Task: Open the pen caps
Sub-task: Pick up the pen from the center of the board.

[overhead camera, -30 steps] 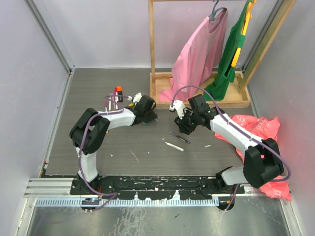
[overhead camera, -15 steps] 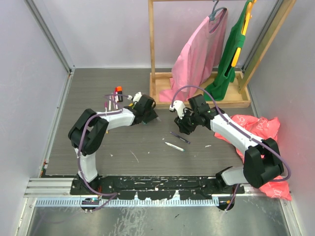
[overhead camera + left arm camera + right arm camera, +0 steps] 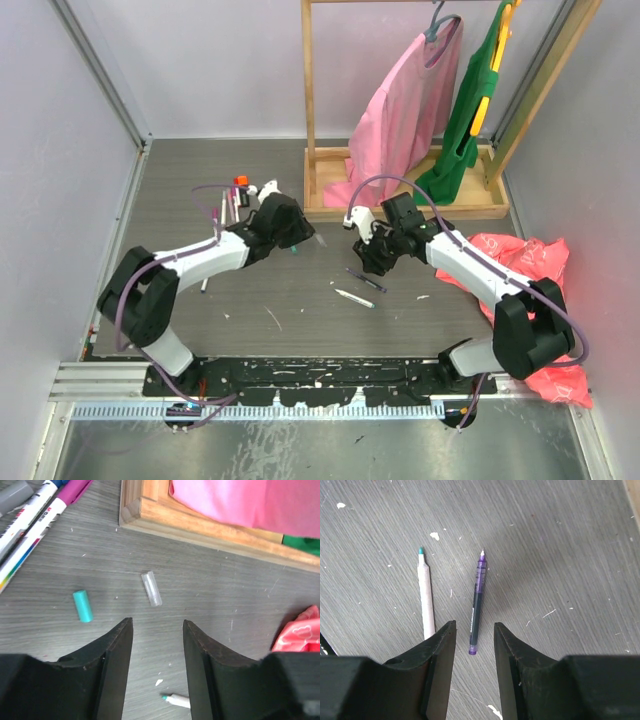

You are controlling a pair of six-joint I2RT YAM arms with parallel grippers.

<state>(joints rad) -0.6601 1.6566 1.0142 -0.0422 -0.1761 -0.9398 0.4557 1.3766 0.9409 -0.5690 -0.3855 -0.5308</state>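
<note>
My left gripper is open and empty, hovering above the floor. Just beyond its fingertips lie a teal pen cap and a clear pen cap, both loose. A white pen with a bare teal tip shows between the jaws, lower down. My right gripper is open and empty above an uncapped purple pen, whose rear end lies between the fingertips. The white teal-tipped pen lies beside it. Several capped pens lie at the far left.
A wooden clothes rack base stands behind both grippers, with a pink garment and a green one hanging. A red-pink bag lies at the right. Another white pen lies near the left arm.
The left arm has swung its elbow out to the left and its gripper has shifted slightly left and back. The right arm has not moved.
</note>
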